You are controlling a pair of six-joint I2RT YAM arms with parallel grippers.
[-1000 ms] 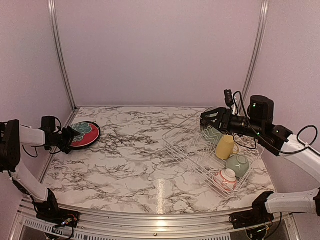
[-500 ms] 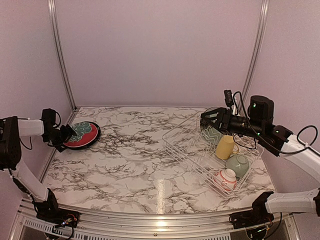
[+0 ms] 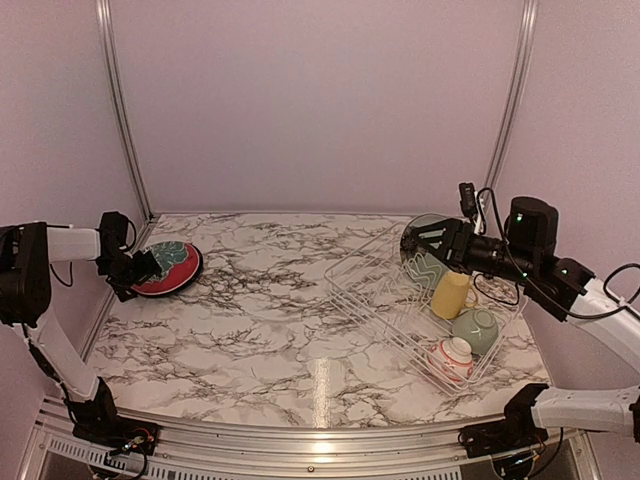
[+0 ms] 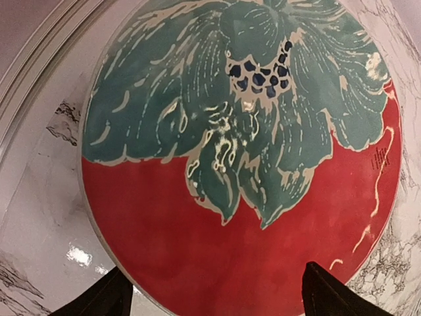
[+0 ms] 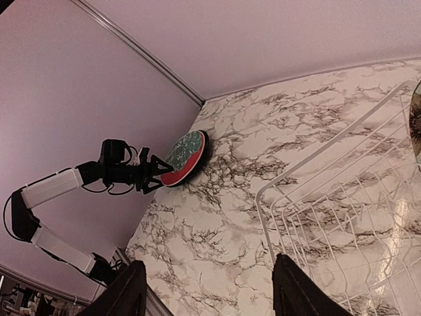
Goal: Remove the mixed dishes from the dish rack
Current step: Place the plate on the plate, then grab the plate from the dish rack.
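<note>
The red-and-teal floral plate (image 3: 170,268) (image 4: 243,164) lies on the table at the far left. My left gripper (image 3: 140,268) (image 4: 216,266) is open at its near edge, one finger on each side, and does not pinch it. The white wire dish rack (image 3: 365,290) stands on the right. It holds an upright pale green plate (image 3: 428,262), a yellow mug (image 3: 450,293), a pale green bowl (image 3: 475,330) and a small white-and-red bowl (image 3: 452,358). My right gripper (image 3: 420,238) (image 5: 209,260) hovers open over the rack's far left part, beside the green plate, with nothing between its fingers.
The left wall and its metal rail (image 3: 120,130) run close behind the floral plate. Marble tabletop (image 3: 260,310) lies between the plate and the rack. The right wrist view shows the rack's corner wire (image 5: 263,197) under the gripper, and the left gripper (image 5: 148,174) at the floral plate (image 5: 186,158).
The left jaws have opened wider around the floral plate and that wrist has shifted back and right. The right arm has moved slightly to the right; the dishes in the rack have not moved.
</note>
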